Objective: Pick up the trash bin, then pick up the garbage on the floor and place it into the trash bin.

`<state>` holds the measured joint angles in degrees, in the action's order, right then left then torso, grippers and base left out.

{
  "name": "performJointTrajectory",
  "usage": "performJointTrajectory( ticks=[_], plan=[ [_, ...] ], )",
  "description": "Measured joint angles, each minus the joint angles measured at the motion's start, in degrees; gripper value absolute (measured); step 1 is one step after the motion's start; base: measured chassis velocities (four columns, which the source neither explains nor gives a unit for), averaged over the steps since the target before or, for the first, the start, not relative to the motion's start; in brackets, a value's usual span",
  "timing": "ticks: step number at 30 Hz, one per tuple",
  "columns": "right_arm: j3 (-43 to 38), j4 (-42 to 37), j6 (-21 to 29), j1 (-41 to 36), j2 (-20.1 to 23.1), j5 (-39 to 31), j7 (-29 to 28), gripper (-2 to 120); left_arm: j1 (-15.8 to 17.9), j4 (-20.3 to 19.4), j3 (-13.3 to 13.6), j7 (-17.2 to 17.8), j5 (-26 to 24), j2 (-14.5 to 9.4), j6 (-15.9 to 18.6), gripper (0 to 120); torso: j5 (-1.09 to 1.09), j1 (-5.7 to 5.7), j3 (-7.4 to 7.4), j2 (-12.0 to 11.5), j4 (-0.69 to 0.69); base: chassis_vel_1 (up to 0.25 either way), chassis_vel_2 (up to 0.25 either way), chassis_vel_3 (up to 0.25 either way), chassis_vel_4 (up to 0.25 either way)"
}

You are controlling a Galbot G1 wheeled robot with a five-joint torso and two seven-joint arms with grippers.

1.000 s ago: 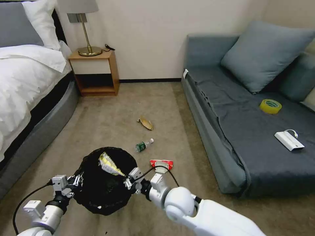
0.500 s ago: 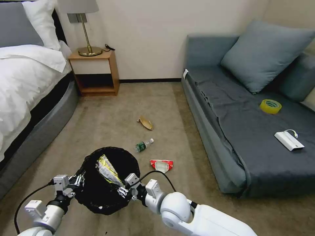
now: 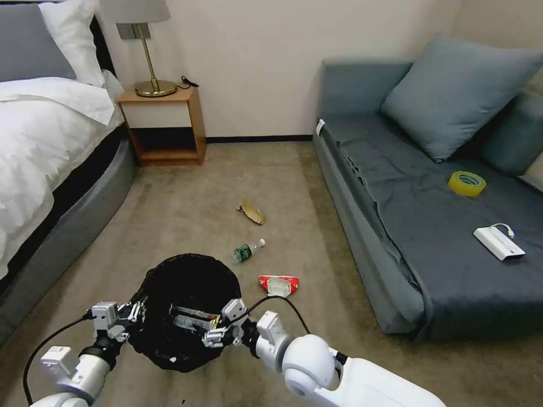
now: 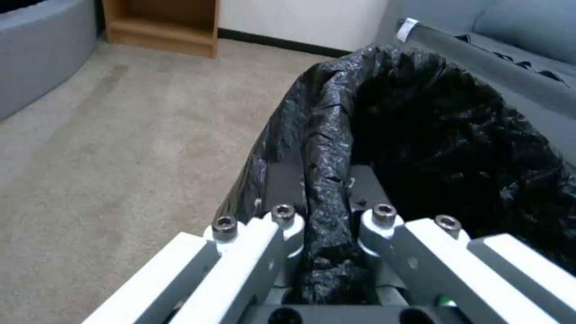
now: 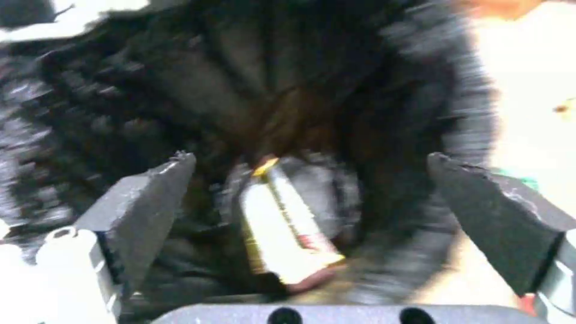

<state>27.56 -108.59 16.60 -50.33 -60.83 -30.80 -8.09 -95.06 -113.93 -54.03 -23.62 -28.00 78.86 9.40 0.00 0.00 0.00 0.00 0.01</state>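
I am holding the trash bin [image 3: 169, 333] off the carpet [image 3: 186, 198] with my left gripper [image 3: 131, 312], whose fingers are pressed together on the near-left part of the rim; in the left wrist view the black liner [image 4: 327, 180] is pinched between the two fingers [image 4: 282, 216]. My right gripper [image 3: 218, 328] is hovering over the near-right part of the bin's mouth with its jaws spread wide and gripping nothing. In the right wrist view the gold-yellow snack wrapper [image 5: 282, 234] is lying inside the bin between the two open pads [image 5: 150, 198], touching neither of them. In the head view the wrapper [image 3: 195, 319] is showing as a glint low within the liner. Three pieces of garbage are lying on the carpet beyond the bin: the crushed red-and-white carton [image 3: 278, 284] near the bin's right side, the small clear bottle with a green label [image 3: 247, 251] just past the far rim, and the tan curled scrap [image 3: 250, 212] farther out toward the wall. A yellow tape roll [image 3: 466, 183] and a white box with a cable [image 3: 498, 242] are resting on the grey sofa [image 3: 407, 226] to my right.
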Motion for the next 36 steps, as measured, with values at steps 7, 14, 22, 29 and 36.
performJointTrajectory(
  ticks=[7, 14, 22, 29, 36],
  plan=[
    [-8.79, -2.53, -7.02, -8.25, 3.32, 11.5, -5.43, 100, 0.53, 0.33, -0.73, 0.52, -0.66, 0.09, 0.0, 6, 0.01, 0.0, 0.0, 0.0, -0.01, 0.0, 0.0, 0.0, 0.0],
    [-20.04, -5.1, -11.04, -19.32, 2.19, 22.03, -5.07, 100, 1.89, 1.36, -1.93, 1.42, -1.63, -0.01, 0.35, 6, 0.01, 0.0, 0.0, 0.0, -0.02, 0.0, 0.0, 0.0, 0.0],
    [-32.23, -8.4, -14.57, -32.84, -5.91, 27.01, -3.6, 100, 2.88, 1.69, -2.72, 2.0, -2.34, -0.14, 1.05, 6, 0.0, 0.0, 0.0, 0.0, -0.02, 0.0, 0.0, 0.0, 0.0],
    [-36.39, -9.08, -18.09, -39.25, -12.22, 30.7, -2.52, 100, 2.6, 1.49, -3.16, 2.27, -2.69, -0.02, 1.32, 6, -0.01, 0.0, 0.0, 0.0, 0.0, 0.0, 0.0, 0.0, 0.0],
    [-37.39, -9.67, -19.83, -42.61, -14.33, 31.99, -2.13, 100, 2.41, 1.35, -3.7, 2.32, -3.34, -0.13, 1.33, 6, -0.01, 0.0, 0.0, 0.0, -0.01, 0.0, 0.0, 0.0, 0.0]
  ],
)
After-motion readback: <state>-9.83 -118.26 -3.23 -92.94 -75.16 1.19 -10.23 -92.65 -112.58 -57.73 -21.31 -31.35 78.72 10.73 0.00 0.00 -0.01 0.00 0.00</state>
